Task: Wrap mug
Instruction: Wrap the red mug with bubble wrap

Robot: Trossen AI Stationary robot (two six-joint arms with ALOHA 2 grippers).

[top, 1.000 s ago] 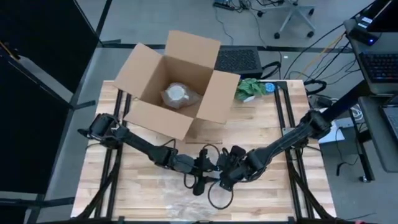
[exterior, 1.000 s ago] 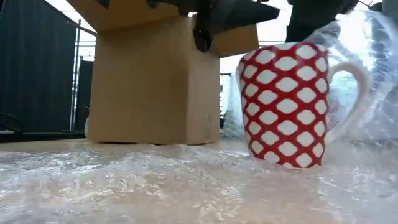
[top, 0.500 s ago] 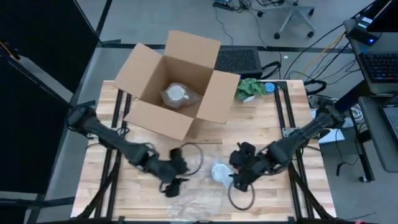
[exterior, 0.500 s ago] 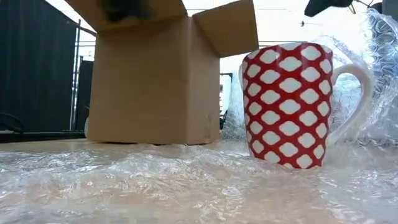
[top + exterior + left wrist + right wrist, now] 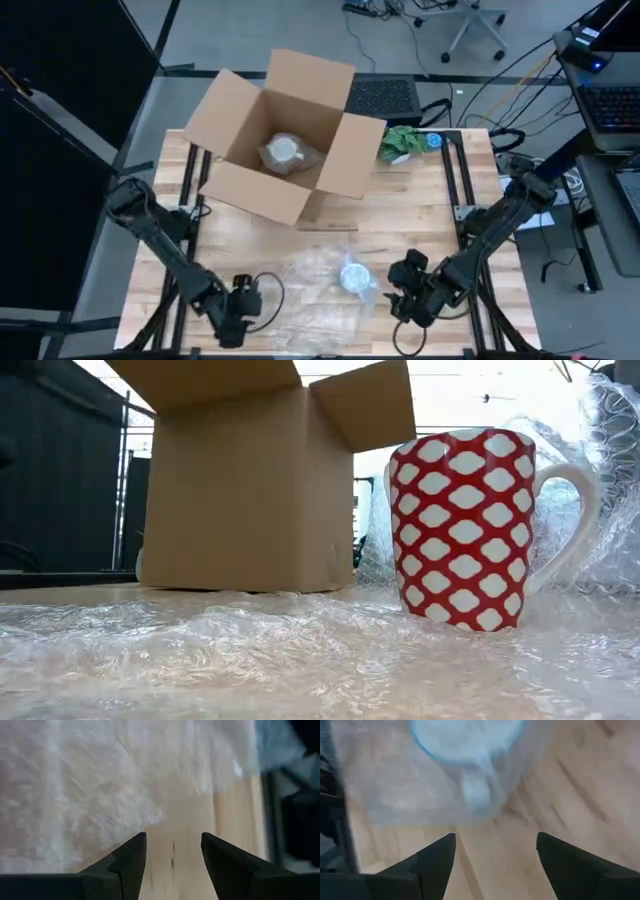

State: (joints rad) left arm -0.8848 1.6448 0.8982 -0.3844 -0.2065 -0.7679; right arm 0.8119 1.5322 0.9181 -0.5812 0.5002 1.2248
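Note:
A red mug (image 5: 460, 525) with white diamonds stands upright on its base on a sheet of bubble wrap (image 5: 250, 650), its handle (image 5: 575, 525) turned sideways. From above, the mug (image 5: 353, 277) sits near the right edge of the wrap (image 5: 315, 290). My left gripper (image 5: 250, 298) is open, low over bare wood by the wrap's left edge (image 5: 125, 815). On the mug's right, my right gripper (image 5: 398, 284) is open and faces the mug (image 5: 470, 740) and its handle (image 5: 476, 787). Neither gripper holds anything.
An open cardboard box (image 5: 285, 135) stands at the far left of the table with a wrapped object (image 5: 283, 152) inside. A green item (image 5: 404, 143) lies at the far right. Bare wood shows between the box and the wrap.
Both grippers were together over the mug. My left gripper has drawn back toward the table's left and near edges, my right gripper toward the right and near edges. The mug stays upright on the bubble wrap.

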